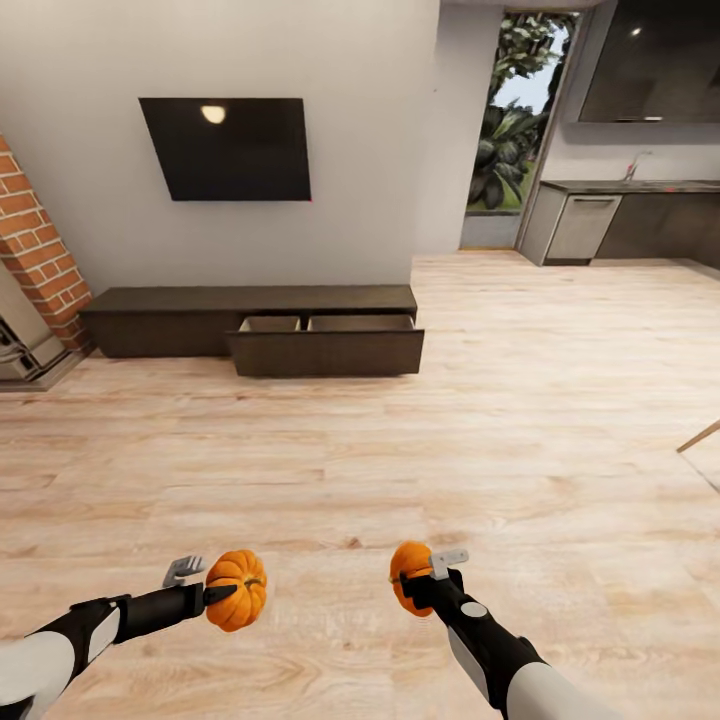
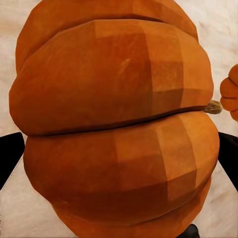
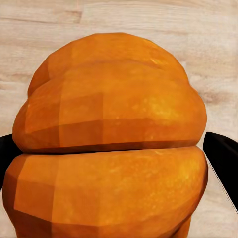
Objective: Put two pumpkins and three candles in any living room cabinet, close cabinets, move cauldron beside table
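A pumpkin (image 1: 237, 590) is clamped in the left gripper (image 1: 212, 593), and a second pumpkin (image 1: 409, 577) is held in the right gripper (image 1: 412, 585); each is carried above the wood floor (image 1: 400, 470), well apart from the cabinet (image 1: 250, 318). In both wrist views, dark fingers are seen pressed against opposite flanks of the fruit. The cabinet is set against the far wall under a TV (image 1: 226, 148), and its right-hand drawer (image 1: 325, 345) is pulled out, with nothing visible inside. The pumpkins are judged light, stiff and smooth-skinned; grip across the ribbed belly, not the stem, is thought safest, since a round body may roll if released carelessly.
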Controlling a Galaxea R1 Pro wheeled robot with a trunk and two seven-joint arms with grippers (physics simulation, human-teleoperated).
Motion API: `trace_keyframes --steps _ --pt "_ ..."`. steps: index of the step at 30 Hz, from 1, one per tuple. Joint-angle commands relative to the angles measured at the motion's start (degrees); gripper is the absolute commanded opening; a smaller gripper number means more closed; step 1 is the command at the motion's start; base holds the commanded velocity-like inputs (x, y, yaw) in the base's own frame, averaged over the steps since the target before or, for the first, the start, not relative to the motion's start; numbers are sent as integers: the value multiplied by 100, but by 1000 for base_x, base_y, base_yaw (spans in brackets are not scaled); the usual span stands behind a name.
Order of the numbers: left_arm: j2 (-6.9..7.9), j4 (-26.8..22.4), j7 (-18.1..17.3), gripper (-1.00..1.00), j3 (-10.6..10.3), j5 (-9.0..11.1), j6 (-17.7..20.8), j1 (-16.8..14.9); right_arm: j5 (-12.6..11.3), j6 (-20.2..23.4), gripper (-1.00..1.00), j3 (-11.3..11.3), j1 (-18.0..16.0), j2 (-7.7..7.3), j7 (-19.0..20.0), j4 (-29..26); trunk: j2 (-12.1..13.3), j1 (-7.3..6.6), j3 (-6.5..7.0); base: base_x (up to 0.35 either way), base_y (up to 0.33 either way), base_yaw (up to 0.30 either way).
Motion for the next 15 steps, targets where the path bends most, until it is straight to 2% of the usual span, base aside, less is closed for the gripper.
trace_keyframes --steps 1,15 --pt "0 -1 -1 -100 41 13 -2 0 1 0 -100 1 -1 1 -9 -3 0 0 1 337 0 0" --pt "-1 -1 -1 -100 40 13 -4 0 4 0 -100 1 -1 9 -9 -3 0 0 1 337 -7 0"
